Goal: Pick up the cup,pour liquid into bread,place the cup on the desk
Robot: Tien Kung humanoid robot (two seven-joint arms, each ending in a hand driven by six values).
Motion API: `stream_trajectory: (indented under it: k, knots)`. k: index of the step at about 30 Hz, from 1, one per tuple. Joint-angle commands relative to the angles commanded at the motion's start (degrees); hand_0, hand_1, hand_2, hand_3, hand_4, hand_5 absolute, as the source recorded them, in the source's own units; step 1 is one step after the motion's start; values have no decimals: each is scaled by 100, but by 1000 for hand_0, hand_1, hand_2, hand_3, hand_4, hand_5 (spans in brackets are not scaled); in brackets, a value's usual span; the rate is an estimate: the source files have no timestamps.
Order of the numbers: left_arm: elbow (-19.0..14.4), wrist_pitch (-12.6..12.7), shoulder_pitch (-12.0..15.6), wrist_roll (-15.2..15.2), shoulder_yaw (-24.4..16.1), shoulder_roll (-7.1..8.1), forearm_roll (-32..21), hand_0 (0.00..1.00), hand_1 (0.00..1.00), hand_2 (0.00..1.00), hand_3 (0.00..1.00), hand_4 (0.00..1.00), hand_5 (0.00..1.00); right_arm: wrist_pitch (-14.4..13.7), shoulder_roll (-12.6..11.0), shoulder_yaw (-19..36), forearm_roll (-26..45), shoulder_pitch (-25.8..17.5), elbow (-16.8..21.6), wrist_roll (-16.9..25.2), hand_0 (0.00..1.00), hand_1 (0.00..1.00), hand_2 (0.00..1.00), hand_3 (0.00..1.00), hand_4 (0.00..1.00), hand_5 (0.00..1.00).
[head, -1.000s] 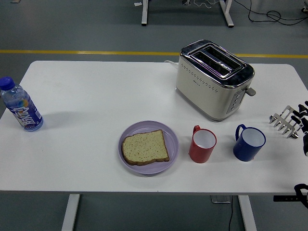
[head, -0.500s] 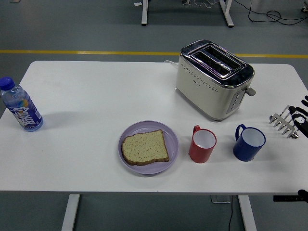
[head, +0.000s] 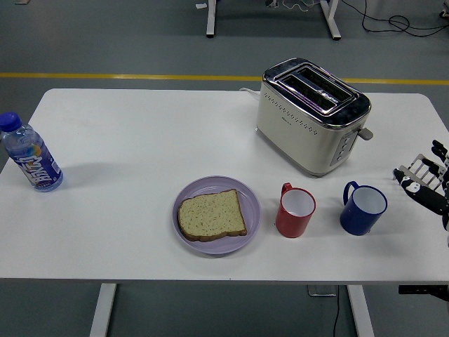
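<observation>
At the right edge of the head view, the right hand [head: 424, 184] reaches in over the table [head: 126, 140] with its fingers spread and holding nothing; it overlaps a small metal toast rack [head: 414, 174]. The left hand is out of view.

Two cups stand upright near the front: a blue cup [head: 363, 208] closest to the hand and a red cup [head: 295, 211] further left, just beside the purple plate [head: 252, 203] that carries the bread [head: 211, 215]. Which cup is meant I cannot tell; the blue one is the likelier reach.

To grasp well, the hand should probably clear the rack, come in low from the right and close around the cup's body, since the blue handle points far-left, away from it. A toaster [head: 312, 116] stands behind; a bottle [head: 29, 154] sits far left.
</observation>
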Motion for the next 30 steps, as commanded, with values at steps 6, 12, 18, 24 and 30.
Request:
stream_trajectory:
  k: [6, 12, 18, 24, 30]
  knots:
    - [1, 1, -18, -1, 2, 1, -7, 684, 693, 697, 551, 255, 998, -311, -32, -249, -423, -120, 220, -375, 939, 842, 934, 914, 954, 65]
    - [2, 0, -18, 14, -22, 2, 34, 684, 693, 697, 551, 255, 998, -505, -16, -412, -394, -177, 215, -310, 940, 843, 937, 919, 964, 67]
    - [-1, -1, -16, 44, -69, -3, 117, 683, 691, 696, 550, 254, 998, -825, 40, -701, 354, -192, -56, 664, 945, 843, 938, 921, 971, 68]
    - [-3, -3, -15, 43, -71, -4, 124, 683, 691, 697, 551, 254, 998, -825, 66, -961, 825, -231, -232, 1480, 945, 843, 936, 924, 968, 58]
    - [-6, -6, -6, 47, -82, 1, 151, 684, 691, 696, 550, 254, 998, -825, 109, -1166, 997, -212, -424, 1814, 947, 838, 933, 928, 968, 56]
